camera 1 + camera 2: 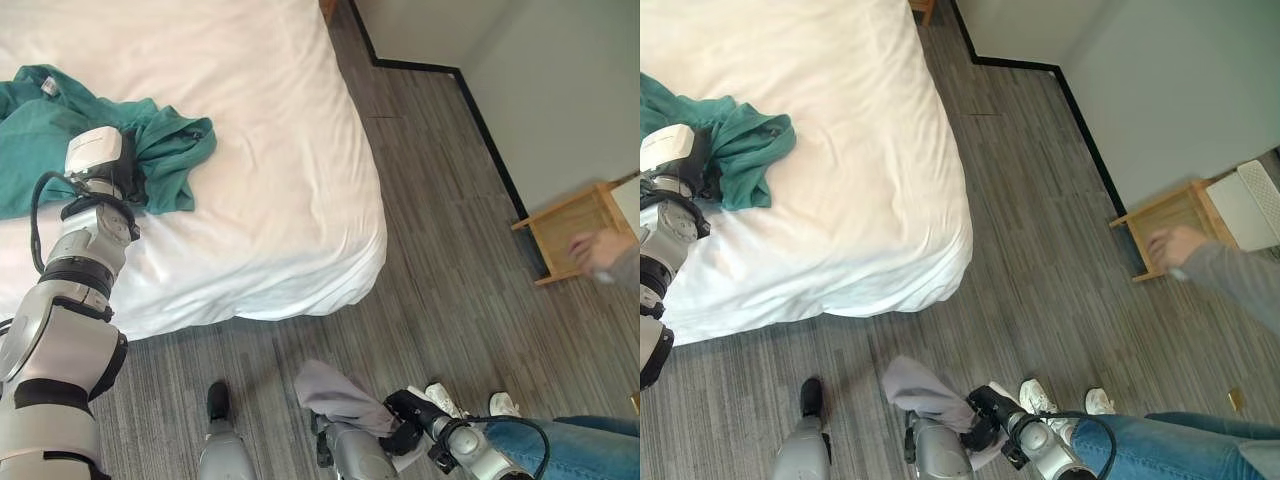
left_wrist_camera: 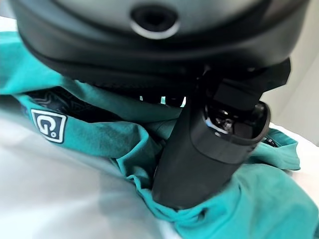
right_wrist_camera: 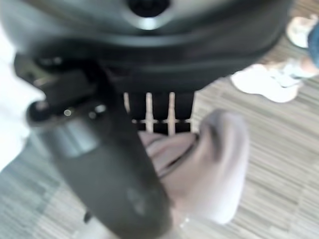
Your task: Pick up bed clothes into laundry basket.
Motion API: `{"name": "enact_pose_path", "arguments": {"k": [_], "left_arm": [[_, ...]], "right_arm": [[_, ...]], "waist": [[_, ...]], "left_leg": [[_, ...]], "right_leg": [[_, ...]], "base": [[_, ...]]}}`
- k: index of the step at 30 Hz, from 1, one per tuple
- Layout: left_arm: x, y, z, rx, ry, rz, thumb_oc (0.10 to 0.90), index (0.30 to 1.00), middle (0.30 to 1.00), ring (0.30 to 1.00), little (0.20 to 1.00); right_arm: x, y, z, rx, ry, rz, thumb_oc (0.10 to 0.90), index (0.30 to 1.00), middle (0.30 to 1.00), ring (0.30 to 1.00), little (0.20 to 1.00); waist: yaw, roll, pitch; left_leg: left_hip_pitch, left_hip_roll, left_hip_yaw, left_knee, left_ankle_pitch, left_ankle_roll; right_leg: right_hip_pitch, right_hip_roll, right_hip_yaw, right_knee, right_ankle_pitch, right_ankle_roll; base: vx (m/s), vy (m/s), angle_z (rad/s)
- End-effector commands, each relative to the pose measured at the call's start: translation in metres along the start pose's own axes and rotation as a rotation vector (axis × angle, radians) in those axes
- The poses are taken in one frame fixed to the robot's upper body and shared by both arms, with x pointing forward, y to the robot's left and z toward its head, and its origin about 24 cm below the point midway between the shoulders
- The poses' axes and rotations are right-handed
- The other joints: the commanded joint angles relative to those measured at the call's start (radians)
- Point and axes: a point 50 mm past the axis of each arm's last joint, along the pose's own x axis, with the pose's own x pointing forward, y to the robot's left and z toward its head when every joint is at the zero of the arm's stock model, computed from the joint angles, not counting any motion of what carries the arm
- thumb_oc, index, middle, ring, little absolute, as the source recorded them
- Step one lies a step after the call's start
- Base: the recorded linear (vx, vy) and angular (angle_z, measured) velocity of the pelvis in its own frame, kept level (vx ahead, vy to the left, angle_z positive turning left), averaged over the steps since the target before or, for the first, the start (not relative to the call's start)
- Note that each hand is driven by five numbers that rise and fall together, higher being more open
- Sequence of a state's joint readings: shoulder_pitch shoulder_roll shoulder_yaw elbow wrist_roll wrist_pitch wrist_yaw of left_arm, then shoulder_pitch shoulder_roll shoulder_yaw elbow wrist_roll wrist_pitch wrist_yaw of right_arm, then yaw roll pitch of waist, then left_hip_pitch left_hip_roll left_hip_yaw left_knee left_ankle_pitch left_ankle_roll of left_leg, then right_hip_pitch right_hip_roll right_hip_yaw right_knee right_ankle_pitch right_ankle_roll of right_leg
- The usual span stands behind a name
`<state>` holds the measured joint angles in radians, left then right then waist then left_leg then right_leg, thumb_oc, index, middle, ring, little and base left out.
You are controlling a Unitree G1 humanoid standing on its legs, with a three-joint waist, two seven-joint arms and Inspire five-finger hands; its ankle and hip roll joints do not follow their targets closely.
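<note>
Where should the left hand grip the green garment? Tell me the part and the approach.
Grip the bunched fold in the green garment near the bed's side edge, coming in nearly level from the side. The cloth rises in ridges there, easier to pinch than the flat spread. The left hand already sits in those folds.

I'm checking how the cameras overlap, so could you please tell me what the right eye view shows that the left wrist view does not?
Right eye view alone: the right hand curled around a pale grey cloth above the wood-grain floor, a person's hand at a small wooden tray, and white sneakers.

Left wrist view alone: a white square label on the crumpled teal green garment.

Both share that garment, the white bed sheet and the left hand on the garment.
</note>
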<state>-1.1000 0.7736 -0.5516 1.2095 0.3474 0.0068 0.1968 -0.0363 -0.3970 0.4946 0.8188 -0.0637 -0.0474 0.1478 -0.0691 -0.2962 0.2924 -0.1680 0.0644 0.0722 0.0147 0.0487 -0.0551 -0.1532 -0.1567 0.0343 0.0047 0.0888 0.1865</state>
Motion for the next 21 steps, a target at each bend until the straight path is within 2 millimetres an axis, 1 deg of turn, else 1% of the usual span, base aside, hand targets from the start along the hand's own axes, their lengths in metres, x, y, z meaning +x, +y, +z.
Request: {"name": "enact_pose_path", "arguments": {"k": [1,2,3,4,5,6,7,8,9,10,11,13,14,15,16,17,19,20,21], "left_arm": [[-0.008,-0.038,0.019,-0.058,-0.064,-0.186,0.400,0.300,0.300,0.300,0.300],[-0.008,-0.038,0.020,-0.058,-0.064,-0.186,0.400,0.300,0.300,0.300,0.300],[-0.005,-0.022,0.048,-0.066,-0.189,-0.120,0.400,0.300,0.300,0.300,0.300],[-0.009,-0.012,0.075,-0.084,-0.313,-0.076,0.400,0.300,0.300,0.300,0.300],[-0.025,-0.012,0.104,-0.158,-0.490,-0.087,0.400,0.300,0.300,0.300,0.300],[-0.037,-0.009,0.115,-0.232,-0.577,-0.098,0.400,0.300,0.300,0.300,0.300],[-0.037,-0.009,0.114,-0.234,-0.574,-0.099,0.400,0.300,0.300,0.300,0.300],[-0.053,-0.016,0.117,-0.368,-0.644,-0.155,0.400,0.300,0.300,0.300,0.300],[-0.054,-0.016,0.116,-0.370,-0.641,-0.157,0.400,0.300,0.300,0.300,0.300],[-0.074,-0.030,0.118,-0.557,-0.695,-0.217,0.400,0.300,0.300,0.300,0.300],[-0.075,-0.031,0.117,-0.560,-0.691,-0.219,0.400,0.300,0.300,0.300,0.300],[-0.094,-0.045,0.107,-0.726,-0.681,-0.255,0.400,0.300,0.300,0.300,0.300],[-0.103,-0.055,0.099,-0.812,-0.655,-0.269,0.400,0.300,0.300,0.300,0.300],[-0.112,-0.064,0.093,-0.850,-0.640,-0.296,0.400,0.300,0.300,0.300,0.300],[-0.122,-0.070,0.083,-0.888,-0.617,-0.311,0.400,0.300,0.300,0.300,0.300],[-0.130,-0.079,0.071,-0.930,-0.578,-0.335,0.400,0.300,0.300,0.300,0.300],[-0.146,-0.092,0.048,-0.975,-0.502,-0.383,0.400,0.300,0.300,0.300,0.300],[-0.153,-0.098,0.038,-0.998,-0.464,-0.405,0.400,0.300,0.300,0.300,0.300],[-0.162,-0.104,0.026,-1.071,-0.403,-0.411,0.400,0.300,0.300,0.300,0.300]], "right_arm": [[-0.008,-0.020,-0.011,-0.036,0.028,-0.050,0.400,0.300,0.300,0.300,0.300],[-0.008,-0.020,-0.011,-0.036,0.028,-0.051,0.400,0.300,0.300,0.300,0.300],[-0.009,-0.022,-0.012,-0.031,0.031,-0.062,0.400,0.300,0.300,0.300,0.300],[-0.009,-0.025,-0.011,-0.029,0.027,-0.076,0.400,0.300,0.300,0.300,0.300],[-0.009,-0.030,-0.015,-0.010,0.043,-0.104,0.400,0.300,0.300,0.300,0.300],[-0.009,-0.033,-0.015,0.000,0.050,-0.119,0.400,0.300,0.300,0.300,0.300],[-0.009,-0.033,-0.016,-0.002,0.051,-0.118,0.400,0.300,0.300,0.300,0.300],[-0.012,-0.033,-0.023,0.017,0.078,-0.128,0.400,0.300,0.300,0.300,0.300],[-0.012,-0.033,-0.024,0.015,0.080,-0.127,0.400,0.300,0.300,0.300,0.300],[-0.014,-0.032,-0.032,0.044,0.114,-0.138,0.400,0.300,0.300,0.300,0.300],[-0.014,-0.032,-0.033,0.041,0.116,-0.137,0.400,0.300,0.300,0.300,0.300],[-0.017,-0.030,-0.039,0.063,0.134,-0.144,0.400,0.300,0.300,0.300,0.300],[-0.017,-0.028,-0.042,0.083,0.140,-0.144,0.400,0.300,0.300,0.300,0.300],[-0.018,-0.028,-0.045,0.094,0.152,-0.149,0.400,0.300,0.300,0.300,0.300],[-0.020,-0.025,-0.048,0.106,0.157,-0.146,0.400,0.300,0.300,0.300,0.300],[-0.021,-0.025,-0.052,0.120,0.164,-0.150,0.400,0.300,0.300,0.300,0.300],[-0.026,-0.023,-0.063,0.135,0.201,-0.149,0.400,0.300,0.300,0.300,0.300],[-0.028,-0.022,-0.068,0.150,0.221,-0.152,0.400,0.300,0.300,0.300,0.300],[-0.030,-0.020,-0.074,0.169,0.244,-0.155,0.400,0.300,0.300,0.300,0.300]], "waist": [[-0.006,0.046,0.001],[-0.007,0.046,0.001],[0.003,0.064,0.006],[0.012,0.081,0.007],[0.037,0.115,0.010],[0.053,0.135,0.008],[0.050,0.136,0.008],[0.070,0.158,-0.001],[0.067,0.159,-0.002],[0.092,0.179,-0.016],[0.088,0.182,-0.017],[0.102,0.197,-0.034],[0.118,0.203,-0.041],[0.125,0.208,-0.049],[0.131,0.213,-0.059],[0.146,0.217,-0.066],[0.162,0.226,-0.083],[0.178,0.231,-0.091],[0.195,0.236,-0.099]], "left_leg": [[-0.009,0.008,-0.042,-0.049,0.009,0.001],[-0.009,0.008,-0.043,-0.049,0.009,0.001],[-0.007,0.000,-0.055,-0.047,0.008,0.004],[-0.010,-0.006,-0.066,-0.044,0.009,0.005],[-0.008,-0.020,-0.085,-0.039,0.008,0.008],[-0.005,-0.028,-0.095,-0.039,0.006,0.009],[-0.003,-0.028,-0.096,-0.039,0.005,0.009],[0.004,-0.039,-0.111,-0.039,0.004,0.012],[0.005,-0.039,-0.112,-0.039,0.004,0.012],[0.013,-0.048,-0.131,-0.041,0.004,0.013],[0.015,-0.049,-0.133,-0.041,0.004,0.013],[0.021,-0.053,-0.149,-0.038,0.002,0.011],[0.021,-0.057,-0.157,-0.036,0.004,0.010],[0.023,-0.060,-0.166,-0.035,0.004,0.009],[0.025,-0.063,-0.175,-0.035,0.004,0.008],[0.024,-0.067,-0.184,-0.034,0.006,0.006],[0.029,-0.071,-0.199,-0.036,0.010,0.003],[0.027,-0.073,-0.209,-0.035,0.012,0.001],[0.026,-0.078,-0.222,-0.035,0.016,-0.002]], "right_leg": [[0.025,-0.044,0.024,0.034,0.061,0.075],[0.025,-0.044,0.023,0.035,0.060,0.075],[0.033,-0.048,0.013,0.041,0.049,0.075],[0.036,-0.052,0.002,0.050,0.036,0.075],[0.049,-0.063,-0.017,0.059,0.018,0.075],[0.058,-0.069,-0.028,0.061,0.008,0.075],[0.060,-0.069,-0.030,0.061,0.008,0.075],[0.076,-0.078,-0.043,0.064,-0.013,0.075],[0.078,-0.078,-0.044,0.064,-0.014,0.075],[0.097,-0.087,-0.063,0.065,-0.047,0.068],[0.100,-0.087,-0.065,0.065,-0.048,0.068],[0.118,-0.092,-0.082,0.064,-0.071,0.059],[0.129,-0.095,-0.091,0.062,-0.081,0.055],[0.140,-0.096,-0.103,0.059,-0.088,0.051],[0.153,-0.098,-0.116,0.053,-0.094,0.048],[0.163,-0.099,-0.127,0.047,-0.100,0.045],[0.191,-0.102,-0.152,0.033,-0.105,0.040],[0.201,-0.104,-0.164,0.029,-0.108,0.039],[0.214,-0.104,-0.179,0.024,-0.111,0.036]], "base": [[0.00,0.000,0.00],[0.02,0.004,0.07],[0.02,-0.007,0.12],[0.04,-0.005,0.21],[0.03,-0.006,0.35],[0.03,-0.003,0.38],[0.03,0.000,0.46],[0.03,0.004,0.34],[0.06,0.007,0.33],[0.04,0.002,0.21],[0.05,-0.010,0.23],[0.03,-0.036,0.23],[0.04,-0.056,0.22],[0.03,-0.067,0.25],[0.03,-0.076,0.24],[0.03,-0.064,0.41],[0.03,-0.072,0.36],[0.03,-0.086,0.24],[0.04,-0.071,0.28]]}}
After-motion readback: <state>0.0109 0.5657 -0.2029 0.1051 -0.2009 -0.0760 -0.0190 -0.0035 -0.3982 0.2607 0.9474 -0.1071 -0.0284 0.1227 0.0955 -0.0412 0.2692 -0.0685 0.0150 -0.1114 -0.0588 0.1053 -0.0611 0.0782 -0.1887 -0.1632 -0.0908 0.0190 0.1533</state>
